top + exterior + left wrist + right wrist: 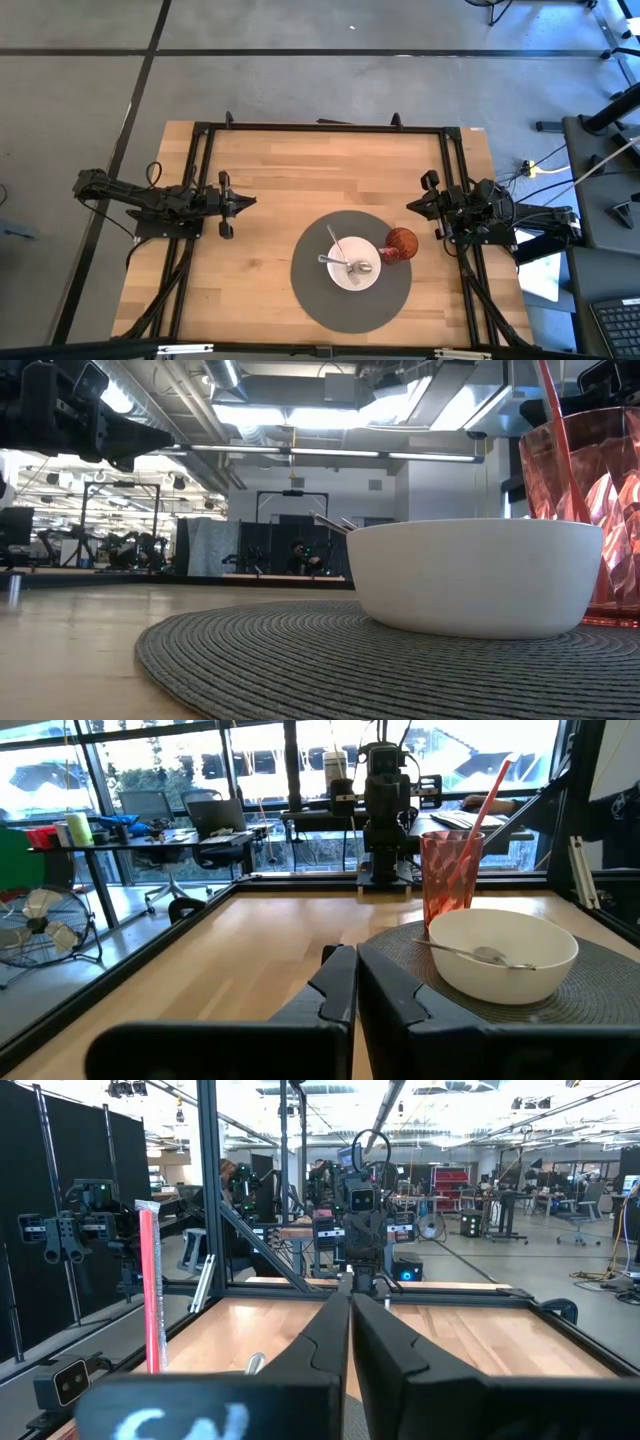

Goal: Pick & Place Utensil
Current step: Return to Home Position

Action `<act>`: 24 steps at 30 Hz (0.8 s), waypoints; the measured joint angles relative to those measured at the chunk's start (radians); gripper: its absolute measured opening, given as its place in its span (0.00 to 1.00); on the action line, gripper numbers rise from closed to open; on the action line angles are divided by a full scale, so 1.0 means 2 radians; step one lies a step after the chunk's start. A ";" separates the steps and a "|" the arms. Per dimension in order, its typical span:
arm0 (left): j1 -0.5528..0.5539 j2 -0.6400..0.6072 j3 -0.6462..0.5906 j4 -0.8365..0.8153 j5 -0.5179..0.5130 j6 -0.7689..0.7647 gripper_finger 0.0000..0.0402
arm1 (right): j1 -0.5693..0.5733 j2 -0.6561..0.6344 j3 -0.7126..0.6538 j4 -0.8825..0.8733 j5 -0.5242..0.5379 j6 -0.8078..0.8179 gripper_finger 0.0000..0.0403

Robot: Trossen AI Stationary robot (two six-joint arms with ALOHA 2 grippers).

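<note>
Two utensils lie in the white bowl [340,279]. The silver fork [338,245] has its long handle sticking out over the rim toward the far side of the table. The silver spoon [341,262] lies across the bowl, its handle on the rim on the left arm's side. In the low view, two handle ends show just above the bowl's edge, but I cannot tell there which is which.

The bowl sits near the middle of a round grey woven placemat [320,300] on the near half of the wooden table [280,160]. A faceted red tumbler [400,245] holding a red straw [490,795] stands just beside the bowl on the right arm's side, also on the mat.

Neither arm is near the bowl. The left gripper [248,202] hangs over the table's left part and points inward, with its fingers pressed together and nothing between them, as its wrist view shows. The right gripper [410,205] hangs at the table's right edge, facing the left one across the bare wood. Its jaws are likewise closed and empty. Both are well apart from the placemat and what stands on it.
</note>
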State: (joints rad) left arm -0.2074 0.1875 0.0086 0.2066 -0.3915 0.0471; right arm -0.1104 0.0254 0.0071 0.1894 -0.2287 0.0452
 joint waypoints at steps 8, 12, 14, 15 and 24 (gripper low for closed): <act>0.000 0.000 0.000 0.000 0.000 0.000 0.02 | 0.000 0.000 0.000 0.000 0.000 0.000 0.05; 0.000 0.000 0.000 0.000 0.000 0.000 0.01 | 0.000 0.000 0.000 0.000 0.000 0.000 0.05; 0.000 0.000 0.000 0.000 0.000 0.000 0.01 | 0.000 0.000 0.000 0.000 0.000 0.000 0.05; 0.000 0.000 0.000 0.000 0.000 0.000 0.01 | 0.000 0.000 0.000 0.000 0.000 0.000 0.05; 0.000 0.000 0.000 0.000 0.000 0.000 0.02 | 0.000 0.000 0.000 0.000 0.000 0.000 0.05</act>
State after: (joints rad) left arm -0.2074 0.1875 0.0086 0.2066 -0.3912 0.0471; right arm -0.1101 0.0256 0.0071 0.1898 -0.2291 0.0450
